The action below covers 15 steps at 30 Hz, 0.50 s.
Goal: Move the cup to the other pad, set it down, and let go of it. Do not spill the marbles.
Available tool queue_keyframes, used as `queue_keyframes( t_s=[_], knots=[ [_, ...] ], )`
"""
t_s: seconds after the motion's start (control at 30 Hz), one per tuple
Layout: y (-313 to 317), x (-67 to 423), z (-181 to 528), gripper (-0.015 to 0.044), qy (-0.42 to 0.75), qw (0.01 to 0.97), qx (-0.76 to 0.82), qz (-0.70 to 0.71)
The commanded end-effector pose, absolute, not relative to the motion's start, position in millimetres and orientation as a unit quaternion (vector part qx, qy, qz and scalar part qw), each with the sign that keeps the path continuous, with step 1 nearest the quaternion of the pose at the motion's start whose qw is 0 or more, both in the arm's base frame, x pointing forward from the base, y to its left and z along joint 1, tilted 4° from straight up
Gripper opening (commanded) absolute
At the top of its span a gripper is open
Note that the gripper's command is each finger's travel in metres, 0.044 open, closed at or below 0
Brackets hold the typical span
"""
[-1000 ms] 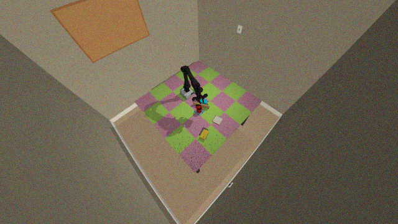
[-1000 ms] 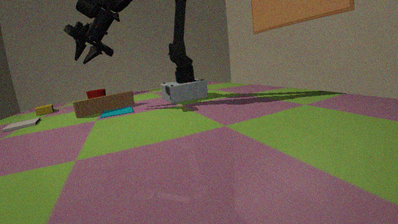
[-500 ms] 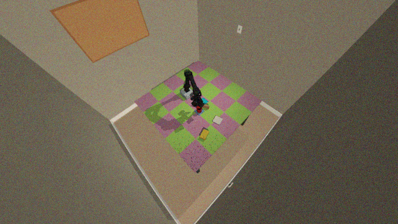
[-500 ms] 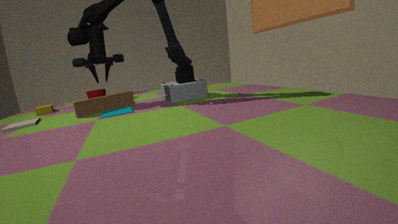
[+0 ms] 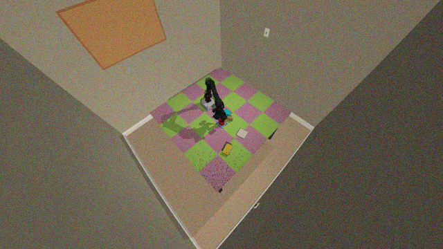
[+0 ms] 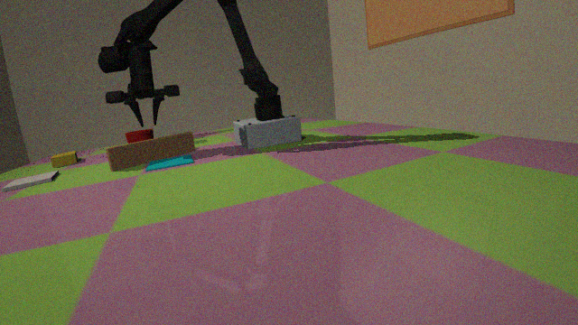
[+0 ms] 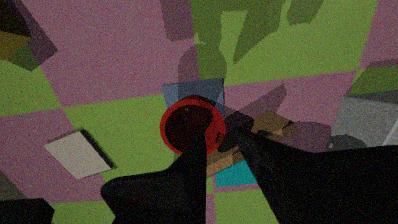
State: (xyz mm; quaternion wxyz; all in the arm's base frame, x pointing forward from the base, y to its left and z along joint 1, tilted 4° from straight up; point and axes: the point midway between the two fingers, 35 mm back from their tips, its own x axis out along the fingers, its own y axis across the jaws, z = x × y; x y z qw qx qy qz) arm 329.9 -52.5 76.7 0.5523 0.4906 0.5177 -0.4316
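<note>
The red cup (image 5: 221,122) (image 6: 139,135) (image 7: 168,142) stands upright on the blue pad (image 5: 222,126) (image 7: 172,92). Its inside is dark; a small greenish speck shows there in the wrist view, but the marbles cannot be made out clearly. The cyan pad (image 5: 227,112) (image 6: 172,162) (image 7: 235,175) lies bare beyond a wooden block. My gripper (image 6: 149,125) (image 7: 219,132) points down, partly open and empty, with its tips just above the cup's rim height. In the wrist view one finger overlaps the cup's opening and the other lies outside the rim.
The long wooden block (image 5: 230,118) (image 6: 151,152) (image 7: 220,164) stands between the two pads as a low wall. A white slab (image 5: 242,133) (image 6: 32,181) (image 7: 79,154) and a yellow block (image 5: 227,149) (image 6: 64,159) lie farther off. The arm's grey base (image 5: 208,104) (image 6: 272,132) is behind.
</note>
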Motion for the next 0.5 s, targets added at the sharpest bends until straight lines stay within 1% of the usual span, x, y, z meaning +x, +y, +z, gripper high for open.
queue_keyframes(
  t_s=[0.0, 0.47],
  knots=[
    [-51, 329, 67, 0.0148, 0.521, 0.546, 0.491, -0.434],
    [-51, 330, 44, 0.0148, 0.521, 0.546, 0.491, -0.434]
  ],
)
